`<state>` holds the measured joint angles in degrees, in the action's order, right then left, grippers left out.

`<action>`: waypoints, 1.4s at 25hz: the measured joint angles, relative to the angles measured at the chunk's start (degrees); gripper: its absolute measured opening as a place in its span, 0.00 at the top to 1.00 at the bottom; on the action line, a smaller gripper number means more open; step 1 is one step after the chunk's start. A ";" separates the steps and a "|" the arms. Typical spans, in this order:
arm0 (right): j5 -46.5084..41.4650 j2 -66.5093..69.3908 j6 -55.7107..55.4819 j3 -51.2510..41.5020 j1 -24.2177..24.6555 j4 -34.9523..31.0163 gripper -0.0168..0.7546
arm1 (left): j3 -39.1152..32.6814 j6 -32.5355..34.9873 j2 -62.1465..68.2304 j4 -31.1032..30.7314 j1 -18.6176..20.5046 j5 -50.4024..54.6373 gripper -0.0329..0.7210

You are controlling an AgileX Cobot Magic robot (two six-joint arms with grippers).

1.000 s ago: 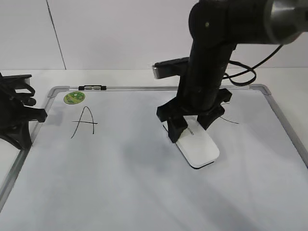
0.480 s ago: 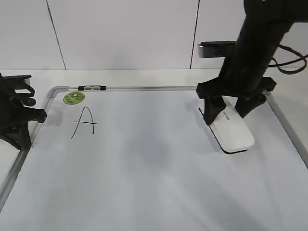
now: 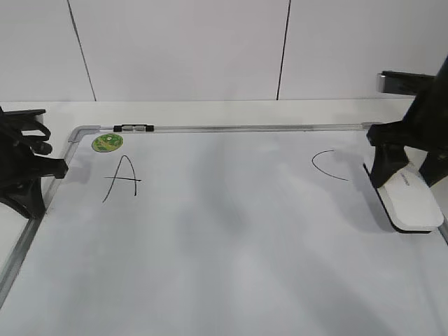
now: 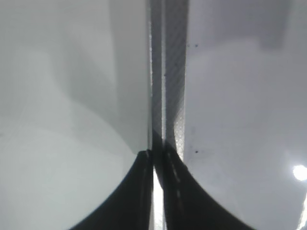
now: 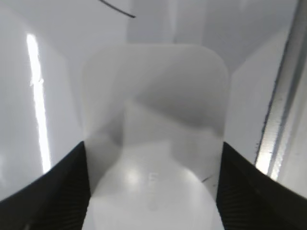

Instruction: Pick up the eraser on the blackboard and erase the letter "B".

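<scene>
Eraser (image 3: 411, 201) now rightward, within right end effector (image 3: 413, 178).

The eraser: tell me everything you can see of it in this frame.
The eraser is a smooth white oblong block with rounded corners, a thin dark underside and faint grey lettering on top. It lies flat on the blackboard near the right frame edge, right of the "C". The right claw grips its far end from both sides.
</scene>
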<state>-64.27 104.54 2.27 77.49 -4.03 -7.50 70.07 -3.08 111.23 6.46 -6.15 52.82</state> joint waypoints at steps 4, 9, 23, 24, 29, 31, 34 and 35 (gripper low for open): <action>0.08 -0.13 2.24 -0.12 4.03 -0.84 0.28 | 0.00 0.00 0.00 0.00 0.00 0.13 0.91; 1.41 -0.13 4.01 -0.12 5.13 -0.84 0.28 | 0.00 0.00 0.00 0.00 0.00 0.17 0.91; 4.44 1.27 4.42 -0.12 5.13 2.49 0.28 | 0.00 0.00 0.00 0.00 0.00 0.38 0.91; 4.80 1.27 4.42 -0.12 5.13 2.76 0.28 | 0.00 0.00 0.00 0.00 0.00 0.38 0.91; 5.04 1.27 4.42 -0.12 5.13 4.04 0.28 | 0.00 0.00 0.00 0.00 0.00 0.52 0.91; 5.34 1.27 4.42 -0.12 5.13 4.25 0.28 | 0.00 0.00 0.00 0.00 0.00 0.56 0.91; 6.02 1.27 4.42 -0.12 5.13 4.39 0.28 | 0.00 0.00 0.00 0.00 0.00 0.65 0.91; 6.10 1.27 4.42 -0.12 5.13 4.39 0.28 | 0.00 0.00 0.00 0.00 0.00 0.65 0.91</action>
<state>-58.16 105.81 6.69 77.37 1.10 -3.11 70.07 -3.08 111.23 6.46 -6.15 53.47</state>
